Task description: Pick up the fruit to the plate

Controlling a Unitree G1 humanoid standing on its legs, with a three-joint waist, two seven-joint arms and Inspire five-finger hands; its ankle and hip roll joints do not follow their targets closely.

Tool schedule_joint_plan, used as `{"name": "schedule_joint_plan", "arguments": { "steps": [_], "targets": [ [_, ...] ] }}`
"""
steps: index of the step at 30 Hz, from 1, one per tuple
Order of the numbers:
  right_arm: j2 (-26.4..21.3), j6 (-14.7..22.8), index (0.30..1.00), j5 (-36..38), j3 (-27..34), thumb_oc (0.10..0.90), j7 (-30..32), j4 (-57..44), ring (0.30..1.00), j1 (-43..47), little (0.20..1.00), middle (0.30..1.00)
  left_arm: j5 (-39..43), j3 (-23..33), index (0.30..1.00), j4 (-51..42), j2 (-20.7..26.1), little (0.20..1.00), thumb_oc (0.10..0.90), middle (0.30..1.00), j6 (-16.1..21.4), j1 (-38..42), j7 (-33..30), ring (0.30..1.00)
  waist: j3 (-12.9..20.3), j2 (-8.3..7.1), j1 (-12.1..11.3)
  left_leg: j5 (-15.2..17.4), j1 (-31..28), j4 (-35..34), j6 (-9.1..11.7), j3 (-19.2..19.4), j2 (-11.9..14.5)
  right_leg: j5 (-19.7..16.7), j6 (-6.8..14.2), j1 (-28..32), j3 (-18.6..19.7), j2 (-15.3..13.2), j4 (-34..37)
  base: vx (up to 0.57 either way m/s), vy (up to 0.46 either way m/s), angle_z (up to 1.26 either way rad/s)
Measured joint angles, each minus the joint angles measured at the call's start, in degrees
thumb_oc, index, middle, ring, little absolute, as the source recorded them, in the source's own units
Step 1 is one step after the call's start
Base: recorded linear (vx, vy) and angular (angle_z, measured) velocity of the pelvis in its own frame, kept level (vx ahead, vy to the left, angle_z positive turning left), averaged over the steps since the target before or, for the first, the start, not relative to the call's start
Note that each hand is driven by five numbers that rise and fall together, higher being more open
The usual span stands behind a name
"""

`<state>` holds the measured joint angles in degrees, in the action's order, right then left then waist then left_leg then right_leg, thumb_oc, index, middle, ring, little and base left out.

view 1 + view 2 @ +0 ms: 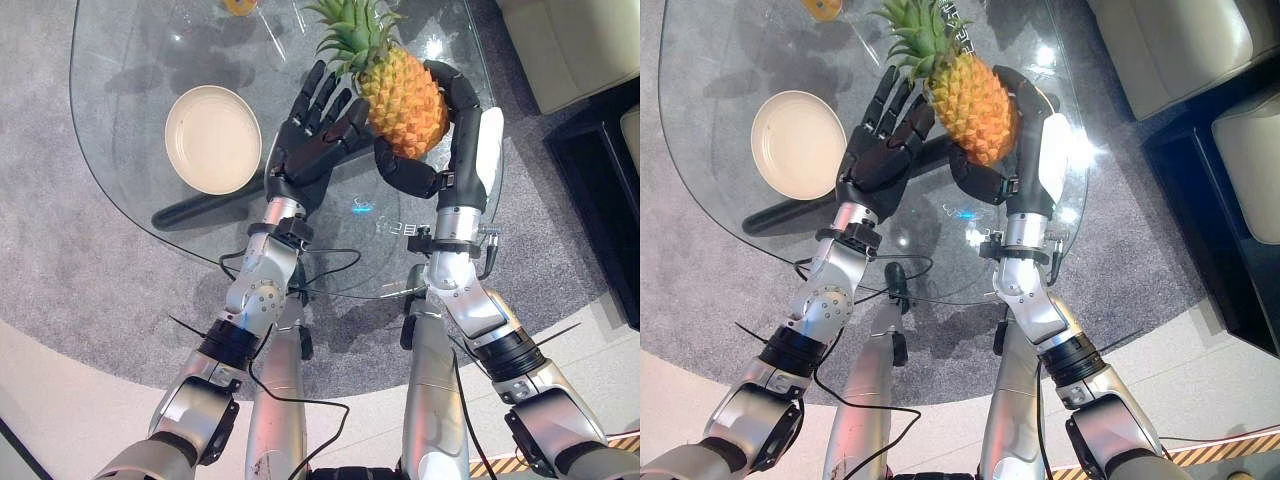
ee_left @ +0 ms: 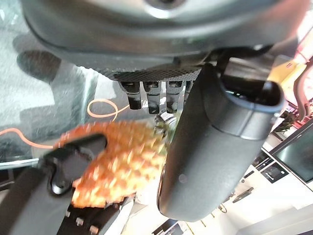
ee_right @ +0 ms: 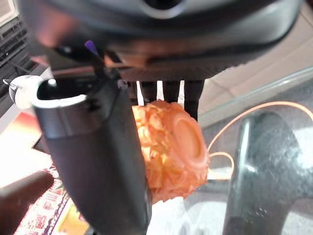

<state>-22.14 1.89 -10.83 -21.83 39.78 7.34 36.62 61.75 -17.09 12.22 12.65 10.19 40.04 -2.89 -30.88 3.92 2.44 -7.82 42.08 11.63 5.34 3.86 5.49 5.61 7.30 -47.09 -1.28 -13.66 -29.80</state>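
The pineapple [image 1: 403, 100] sits lifted between the two hands over the far right part of the glass table [image 1: 130, 60], its leafy crown pointing to the far side and partly cut off at the picture's far edge. Its base and near side are partly in view beside the right thumb. The right hand [image 1: 462, 130] curls round the fruit from the right, fingers wrapped over its far right side and thumb hooked under its near end; the right wrist view shows the fruit's round base pressed between thumb and fingers. The left hand [image 1: 310, 135] stands at the fruit's left with fingers straight and spread, their tips by the crown and the thumb reaching toward the fruit's side; whether the palm really touches the skin is hard to tell, though the left wrist view shows the fruit close beyond the fingers.

The plate [image 1: 213, 138], cream and round, lies flat on the glass to the left, just left of the left hand, with nothing in it. Bare glass lies between plate and fruit and along the table's left side. A small yellow object [image 1: 240, 6] at the table's far edge is cut off and cannot be made out. Through the glass show the grey carpet [image 1: 60, 250] and a dark table leg [image 1: 195, 210].
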Motion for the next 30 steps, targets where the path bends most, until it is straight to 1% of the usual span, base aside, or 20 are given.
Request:
{"name": "schedule_joint_plan", "arguments": {
  "steps": [4,12,18,22,30],
  "targets": [
    [0.1,-0.5,0.300,0.0,-0.1,0.100,-1.3,-0.3,0.300,0.1,0.200,0.300,2.2,0.1,0.900,0.0,-0.5,0.900,0.800,0.900,-0.1,-0.1,0.0,0.900,0.0,0.00,0.0,0.0,0.0,-0.1,0.0,0.0,0.0,0.0,0.0,0.0,0.0,0.0,0.1,0.00,0.000,0.00],
    [0.1,-1.7,0.300,0.0,-0.8,0.100,-2.2,-0.7,0.300,1.1,0.200,0.300,4.0,0.5,0.900,0.0,-0.8,0.900,0.800,0.900,0.6,-0.1,0.0,0.900,0.0,0.00,-0.2,0.0,-0.1,-0.3,0.0,0.0,0.0,0.0,0.0,0.0,0.0,0.0,0.1,0.00,0.000,0.00],
    [0.2,-2.1,0.300,0.0,-1.1,0.100,-2.5,-1.6,0.300,1.1,0.200,0.300,6.6,0.7,0.900,0.0,-1.6,0.900,0.800,0.900,2.7,-0.4,-0.2,0.900,0.0,0.00,-0.5,-0.1,-0.1,-0.3,-0.1,0.0,0.0,0.0,0.0,0.0,-0.1,0.0,0.0,0.00,0.000,0.00],
    [0.2,-2.1,0.300,0.0,-1.6,0.100,-2.7,-1.6,0.300,1.4,0.200,0.300,6.8,1.1,0.900,0.0,-2.6,0.900,0.800,0.900,4.3,-1.1,-0.4,0.900,0.0,0.00,-0.6,-0.1,-0.1,-0.3,-0.1,0.0,0.0,0.0,0.0,0.0,-0.1,0.0,0.0,0.00,0.000,0.00],
    [-0.1,-2.2,0.300,-0.4,-3.0,0.100,-5.8,-1.8,0.300,1.4,0.200,0.300,8.4,2.3,0.900,-0.6,-3.2,0.900,0.800,0.900,6.7,-1.7,-1.7,0.900,0.0,0.00,-0.6,-0.2,-0.1,-0.3,-0.2,0.0,-0.1,0.0,0.0,0.0,-0.1,0.0,-0.1,0.00,0.000,0.00]
  ]
}}
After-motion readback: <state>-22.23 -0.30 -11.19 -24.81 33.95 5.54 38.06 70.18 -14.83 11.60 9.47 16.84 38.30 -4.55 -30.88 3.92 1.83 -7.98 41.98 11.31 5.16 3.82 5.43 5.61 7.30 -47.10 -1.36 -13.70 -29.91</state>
